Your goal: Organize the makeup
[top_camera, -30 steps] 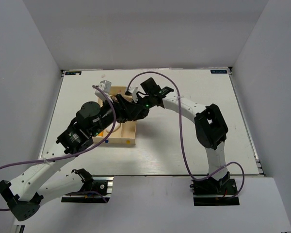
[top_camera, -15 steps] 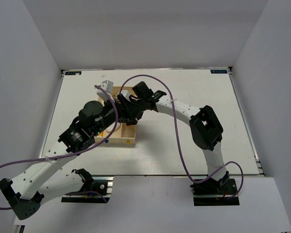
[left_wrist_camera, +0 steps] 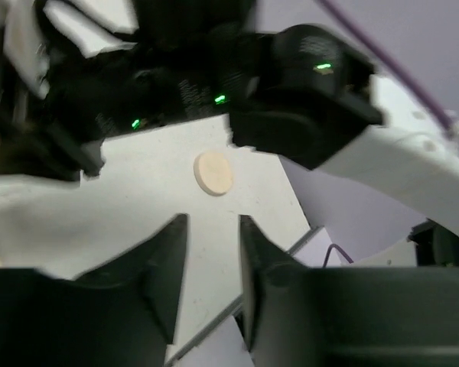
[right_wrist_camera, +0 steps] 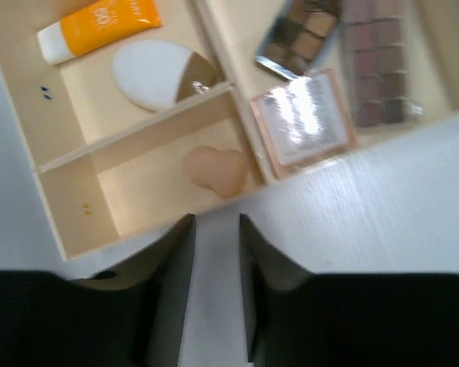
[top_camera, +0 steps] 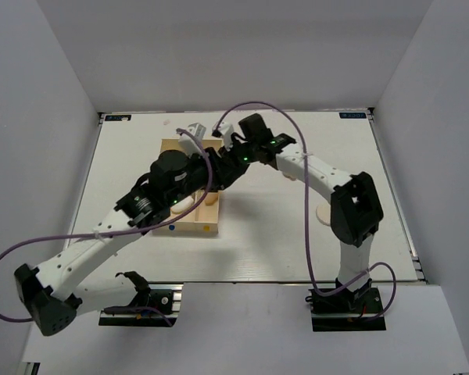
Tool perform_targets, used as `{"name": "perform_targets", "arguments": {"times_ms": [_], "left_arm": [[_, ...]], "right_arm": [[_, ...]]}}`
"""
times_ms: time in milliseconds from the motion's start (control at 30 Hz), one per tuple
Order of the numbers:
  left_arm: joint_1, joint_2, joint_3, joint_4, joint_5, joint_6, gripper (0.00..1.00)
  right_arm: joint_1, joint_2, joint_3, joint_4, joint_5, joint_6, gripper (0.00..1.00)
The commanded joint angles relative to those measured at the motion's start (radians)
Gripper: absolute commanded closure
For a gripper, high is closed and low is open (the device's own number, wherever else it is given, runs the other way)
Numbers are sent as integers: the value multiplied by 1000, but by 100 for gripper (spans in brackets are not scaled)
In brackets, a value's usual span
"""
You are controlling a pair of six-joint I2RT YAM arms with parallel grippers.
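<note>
Count inside the pale wooden divided box (top_camera: 189, 225): 2 long brown-shade eyeshadow palettes (right_wrist_camera: 375, 65), 1 square shiny pink-rimmed compact (right_wrist_camera: 302, 118), 1 orange plastic tube w/ white cap (right_wrist_camera: 99, 29), 1 white oval piece w/ a brown end (right_wrist_camera: 157, 73), and a tan soft sponge (right_wrist_camera: 216, 170) whose lobed outline could be 1 or 2, can't tell. Outside the box: 1 round cream puff (left_wrist_camera: 213, 173), flat on the white tabletop (top_camera: 266, 242), well apart from the box, near the right arm's elbow. Tube + oval share one compt, close together. Sponge sits alone in the next compt, at the end by the long divider, w/ the rest of that floor showing bare wood. Palettes + compact fill the long compt across the divider; the darker palette lies tilted, and the compact sits against the end wall. Over the box's outer wall by the sponge compt hangs the right gripper (right_wrist_camera: 214, 222), fingers apart, nothing btw them. Likewise spread and empty is the left gripper (left_wrist_camera: 213, 222); the puff shows beyond its fingertips, w/ the right arm's black wrist overhead. Top view: both arms crowd the box's far right corner. Widest run of tabletop lies right of the box.
</note>
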Motion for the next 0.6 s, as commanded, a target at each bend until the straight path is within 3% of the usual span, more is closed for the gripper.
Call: {"name": "perform_targets", "arguments": {"times_ms": [0,33,67,200,333,467,567], "left_arm": [[-2,120,88,-8,87,32,61],[-2,154,111,-21,95,38,65],[-2,189,140,-36,104,50,70],[7,349,251,-90,117,35,89],[17,570,344,-94,147,-31,94],[17,778,490,-85,196,-82,84],[8,919,594,-90,212,-137,69]], "right_arm": [[-105,-112,-77,41,71,64,77],[-124,-118,-97,38,82,80,97],[-148,-127,-120,21,91,96,100],[-326,-201,-248,-12,84,153,100],[-495,-330,-453,26,88,175,100],[-555,-475,-570,55,113,173,73],[-589,-543,-618,69,119,186,64]]}}
